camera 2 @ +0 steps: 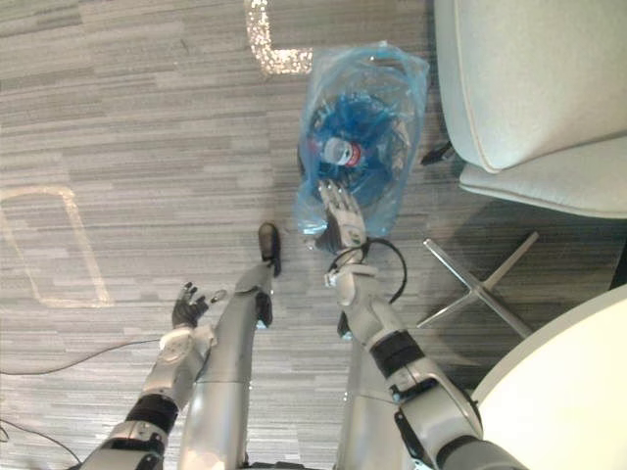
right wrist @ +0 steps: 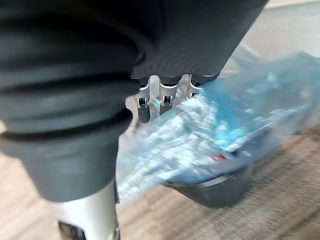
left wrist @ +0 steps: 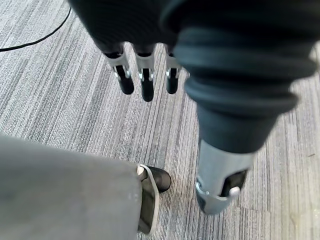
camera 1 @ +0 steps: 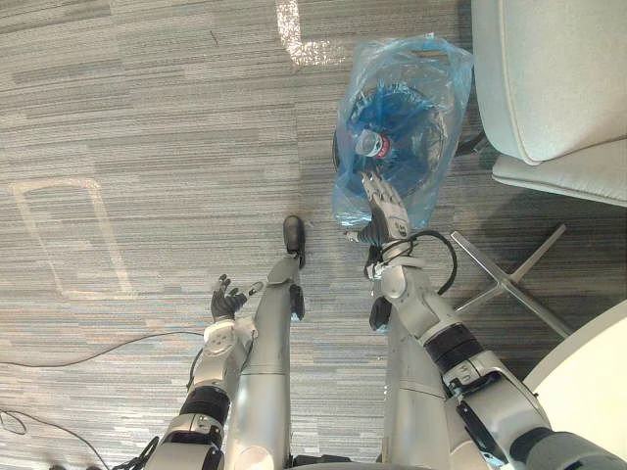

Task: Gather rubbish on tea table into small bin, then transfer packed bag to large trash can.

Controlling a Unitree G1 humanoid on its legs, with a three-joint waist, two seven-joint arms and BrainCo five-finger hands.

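Observation:
A blue translucent bag [camera 1: 411, 108] lines a small dark bin [right wrist: 215, 190] standing on the carpet beside the chair. A clear bottle with a red label [camera 1: 372, 145] lies among the rubbish inside. My right hand [camera 1: 385, 211] reaches forward to the bag's near edge; in the right wrist view its fingers [right wrist: 165, 100] are straight, with their tips against the crinkled plastic [right wrist: 240, 115]. My left hand [camera 1: 225, 299] hangs low at the left over bare carpet, and its fingers [left wrist: 145, 82] are straight and spread with nothing in them.
A light grey upholstered chair [camera 1: 558, 69] stands just right of the bin, its metal legs [camera 1: 509, 279] splayed over the floor. A white round table edge [camera 1: 588, 382] fills the lower right corner. Pale tape marks [camera 1: 69, 235] outline a rectangle on the grey carpet.

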